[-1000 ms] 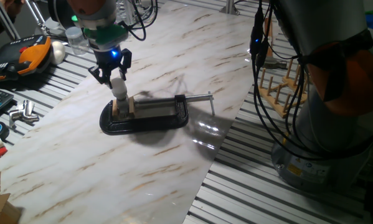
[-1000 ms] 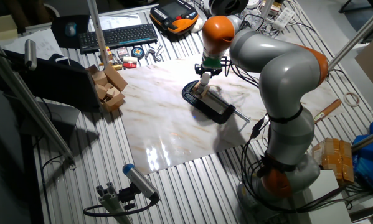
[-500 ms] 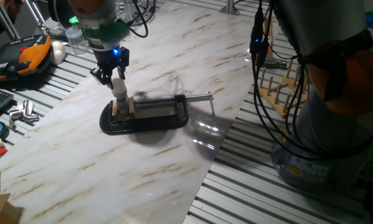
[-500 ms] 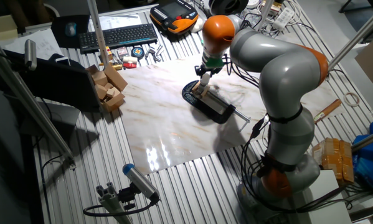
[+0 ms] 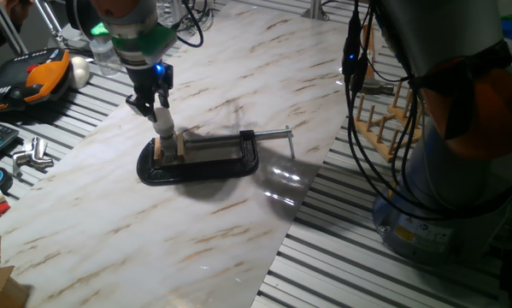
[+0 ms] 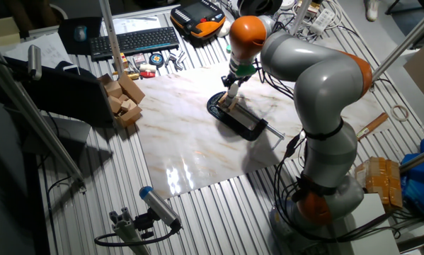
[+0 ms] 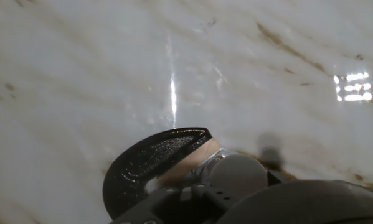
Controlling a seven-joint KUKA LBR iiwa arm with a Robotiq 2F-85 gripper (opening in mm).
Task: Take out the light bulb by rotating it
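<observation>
The light bulb (image 5: 163,122), a small frosted white globe, stands upright in a socket between wooden blocks (image 5: 157,151) clamped in a black vise (image 5: 213,154) on the marble board. My gripper (image 5: 157,106) comes down from above with its fingers around the bulb's top and appears shut on it. In the other fixed view the bulb (image 6: 232,92) sits under the gripper (image 6: 233,86) on the vise (image 6: 245,122). In the hand view the bulb (image 7: 236,176) shows close up at the bottom, beside a wooden block (image 7: 189,158) and the vise's base (image 7: 146,167); the fingertips are hidden.
The vise's screw handle (image 5: 277,133) sticks out to the right. An orange-and-black pendant (image 5: 33,79), a white ball (image 5: 80,70) and a clear jar (image 5: 104,56) lie left of the board. A wooden rack (image 5: 384,111) stands right. A keyboard (image 6: 134,41) and wooden blocks (image 6: 123,99) lie beyond.
My gripper has turned about its vertical axis around the bulb. The vise and blocks have not moved.
</observation>
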